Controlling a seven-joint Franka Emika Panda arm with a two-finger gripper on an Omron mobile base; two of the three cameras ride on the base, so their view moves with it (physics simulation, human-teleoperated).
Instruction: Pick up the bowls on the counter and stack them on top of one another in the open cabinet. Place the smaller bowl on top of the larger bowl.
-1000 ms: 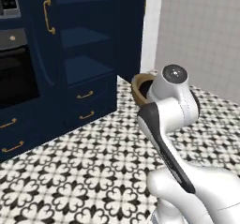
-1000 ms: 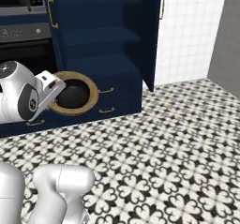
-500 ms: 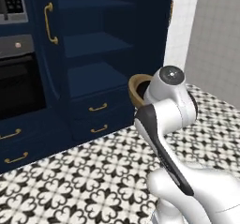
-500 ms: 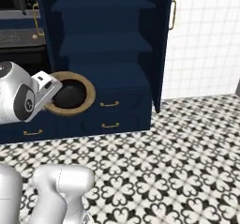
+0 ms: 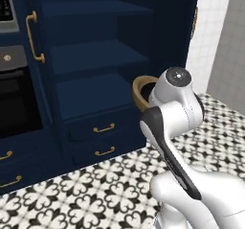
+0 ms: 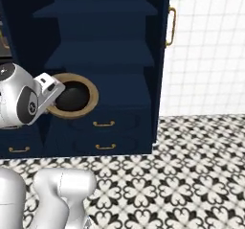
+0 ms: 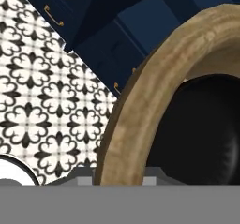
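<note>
Right base view: round tan wooden larger bowl [image 6: 91, 95] with glossy black inside, rim grasped by gripper [image 6: 53, 98], before navy cabinet [image 6: 105, 55] shelves.

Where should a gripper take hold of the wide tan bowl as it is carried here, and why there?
By its rim, one finger inside and one outside. The tan bowl is too wide to span, and the black bowl fills its middle, leaving only the thick edge free.
</note>
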